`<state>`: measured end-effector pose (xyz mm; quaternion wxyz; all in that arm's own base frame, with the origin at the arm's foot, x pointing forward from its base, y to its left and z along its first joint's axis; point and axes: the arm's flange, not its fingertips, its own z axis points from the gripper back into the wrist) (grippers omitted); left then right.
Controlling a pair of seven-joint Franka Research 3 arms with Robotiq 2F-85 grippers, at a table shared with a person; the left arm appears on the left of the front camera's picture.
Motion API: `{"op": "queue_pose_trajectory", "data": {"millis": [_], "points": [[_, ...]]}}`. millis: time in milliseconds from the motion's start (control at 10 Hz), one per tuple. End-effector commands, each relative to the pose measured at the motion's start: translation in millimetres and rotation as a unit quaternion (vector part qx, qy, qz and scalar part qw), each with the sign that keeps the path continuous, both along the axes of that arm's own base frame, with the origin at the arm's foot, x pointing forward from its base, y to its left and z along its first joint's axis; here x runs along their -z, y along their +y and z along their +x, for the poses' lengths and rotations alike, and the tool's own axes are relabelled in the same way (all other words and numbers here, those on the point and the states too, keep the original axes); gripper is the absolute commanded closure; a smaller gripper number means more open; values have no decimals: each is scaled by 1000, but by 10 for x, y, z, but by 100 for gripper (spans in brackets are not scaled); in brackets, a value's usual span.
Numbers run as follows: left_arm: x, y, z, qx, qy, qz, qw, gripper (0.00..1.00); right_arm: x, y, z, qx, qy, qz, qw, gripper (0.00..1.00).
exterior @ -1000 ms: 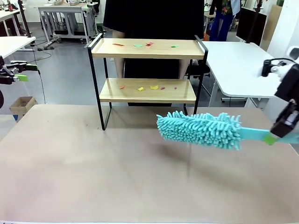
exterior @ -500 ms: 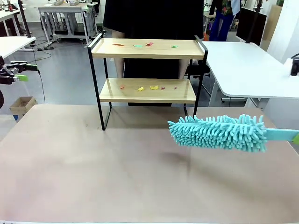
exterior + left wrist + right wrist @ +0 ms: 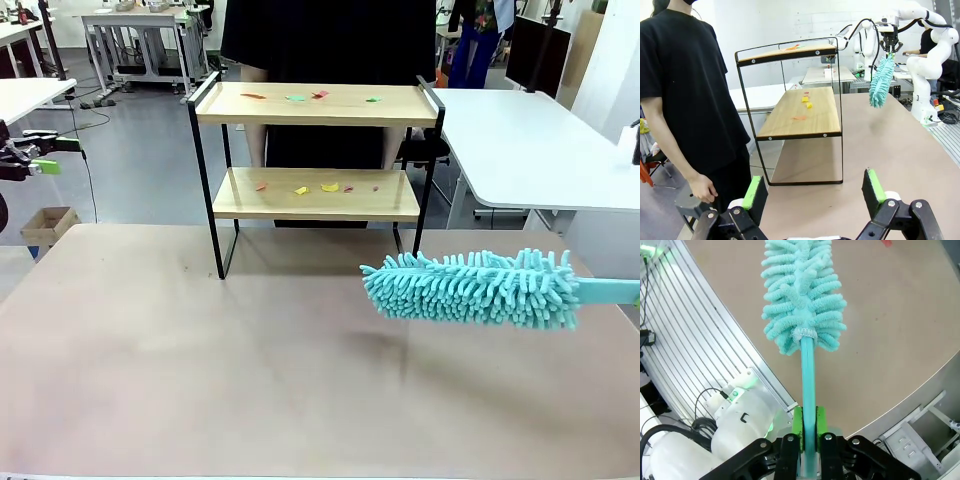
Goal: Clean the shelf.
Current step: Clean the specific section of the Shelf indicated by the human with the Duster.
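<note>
Clamped tight in the right gripper (image 3: 809,422) by its handle: the teal duster (image 3: 470,288), hanging level in front of the upright shelf (image 3: 410,104), toward its right end and apart from it. Fingers of the left gripper (image 3: 815,192) spread wide on nothing, off the shelf's left end. Coloured scraps (image 3: 328,187) on both shelf boards, a person (image 3: 685,85) just behind the shelf.
</note>
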<state>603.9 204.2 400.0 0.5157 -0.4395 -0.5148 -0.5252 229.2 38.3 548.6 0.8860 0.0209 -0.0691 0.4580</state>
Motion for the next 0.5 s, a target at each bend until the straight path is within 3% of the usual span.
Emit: {"op": "queue_pose_trajectory", "data": {"millis": [0,400], "points": [[-17,-7,-11,2,-7,-1,1000,0,-6,21,5,10,0,0,1000,87],[-17,-7,-11,2,-7,-1,1000,0,-6,21,5,10,0,0,1000,87]]}}
